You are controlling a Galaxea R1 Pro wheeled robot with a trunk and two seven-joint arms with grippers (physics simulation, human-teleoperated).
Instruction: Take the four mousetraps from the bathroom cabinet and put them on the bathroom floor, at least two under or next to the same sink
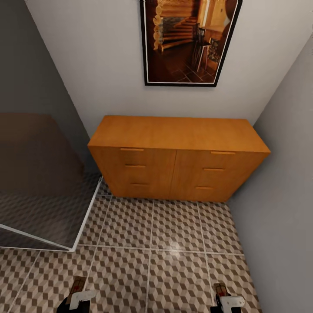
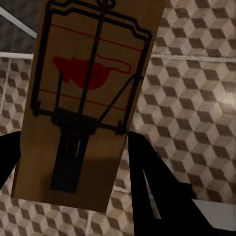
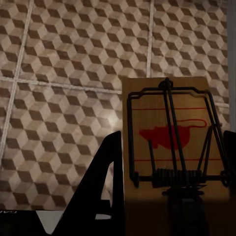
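Note:
The orange-brown cabinet (image 1: 177, 157) stands against the far wall with all drawer fronts closed. At the bottom of the head view my left gripper (image 1: 77, 299) is shut on a mousetrap (image 1: 78, 284), and my right gripper (image 1: 224, 301) is shut on another mousetrap (image 1: 220, 288). In the left wrist view a brown board with a dark spring and red mouse mark, the mousetrap (image 2: 83, 103), sits between the dark fingers (image 2: 152, 187). In the right wrist view the other mousetrap (image 3: 174, 147) is held the same way. Both hang above the cube-patterned bathroom floor (image 1: 152, 256). The sink is out of view.
A glass panel with a white frame (image 1: 41, 191) stands at the left. A grey wall (image 1: 282, 195) closes the right side. A framed picture (image 1: 187, 41) hangs above the cabinet. Tiled floor lies between me and the cabinet.

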